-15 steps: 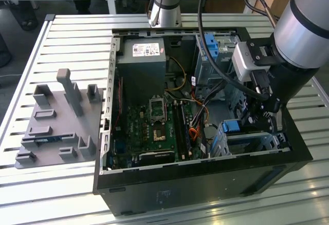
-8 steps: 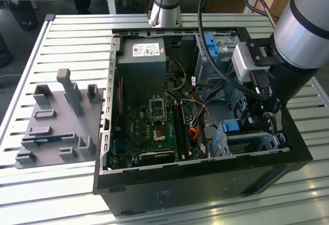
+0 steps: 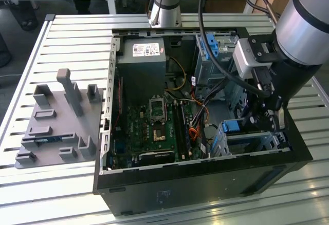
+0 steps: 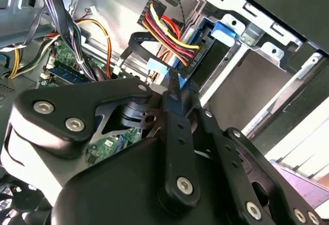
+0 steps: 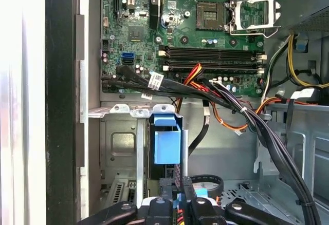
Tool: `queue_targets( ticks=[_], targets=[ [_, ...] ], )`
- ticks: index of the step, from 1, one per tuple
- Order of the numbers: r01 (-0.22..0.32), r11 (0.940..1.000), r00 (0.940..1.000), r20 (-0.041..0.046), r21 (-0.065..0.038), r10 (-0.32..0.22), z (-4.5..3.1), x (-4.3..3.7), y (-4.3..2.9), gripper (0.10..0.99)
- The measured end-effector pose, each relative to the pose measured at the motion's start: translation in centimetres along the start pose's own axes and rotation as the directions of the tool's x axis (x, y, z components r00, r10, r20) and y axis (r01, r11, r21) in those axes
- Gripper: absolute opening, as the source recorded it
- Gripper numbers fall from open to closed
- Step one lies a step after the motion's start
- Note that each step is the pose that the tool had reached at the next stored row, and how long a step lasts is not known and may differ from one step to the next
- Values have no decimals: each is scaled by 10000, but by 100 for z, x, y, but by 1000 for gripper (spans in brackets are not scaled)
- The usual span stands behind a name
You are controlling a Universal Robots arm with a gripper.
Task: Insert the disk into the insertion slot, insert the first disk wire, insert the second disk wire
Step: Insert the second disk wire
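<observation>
The disk sits in the insertion slot (image 3: 249, 142), the low grey cage at the case's corner on the exterior view's right. Its blue caddy (image 3: 234, 126) (image 5: 166, 138) (image 4: 226, 30) shows at the open end. A black plug with red and yellow wires (image 4: 172, 40) sits against the disk's end. My gripper (image 3: 267, 119) (image 5: 180, 191) (image 4: 176, 81) hangs right at that end, its fingers (image 4: 177, 107) part open and empty. A light-blue plug (image 4: 157, 66) on a flat black cable lies beside the fingertips.
The motherboard (image 3: 154, 127) (image 5: 205, 24) lies in the open case, with the power supply (image 3: 141, 66) behind it. A black cable bundle (image 5: 241, 112) crosses beside the cage. A taller cage with a blue clip (image 3: 213, 50) stands further back. A grey fixture plate (image 3: 56, 127) lies outside the case.
</observation>
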State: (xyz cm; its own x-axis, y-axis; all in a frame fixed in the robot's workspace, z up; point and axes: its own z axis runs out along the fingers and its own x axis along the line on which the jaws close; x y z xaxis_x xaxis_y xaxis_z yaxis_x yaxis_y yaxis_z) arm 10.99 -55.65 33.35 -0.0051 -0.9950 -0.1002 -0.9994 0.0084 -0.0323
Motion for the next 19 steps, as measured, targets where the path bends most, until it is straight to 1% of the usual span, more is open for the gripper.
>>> queue_targets(
  ticks=[6, 7, 8, 9, 10, 19],
  targets=[
    [0, 10000, 10000, 0, -4, 0, -65, -6, -2, 224],
    [-1, 10000, 10000, -1, -7, 1, -73, -7, -2, 212],
    [-1, 10000, 10000, 0, -11, 1, -79, -8, -2, 145],
    [-1, 10000, 10000, 1, -13, 1, -84, -8, -3, 145],
    [-1, 10000, 10000, 1, -14, 1, -89, -8, -3, 106],
    [-1, 10000, 10000, 2, -15, 1, -115, -12, -4, 106]
  ],
)
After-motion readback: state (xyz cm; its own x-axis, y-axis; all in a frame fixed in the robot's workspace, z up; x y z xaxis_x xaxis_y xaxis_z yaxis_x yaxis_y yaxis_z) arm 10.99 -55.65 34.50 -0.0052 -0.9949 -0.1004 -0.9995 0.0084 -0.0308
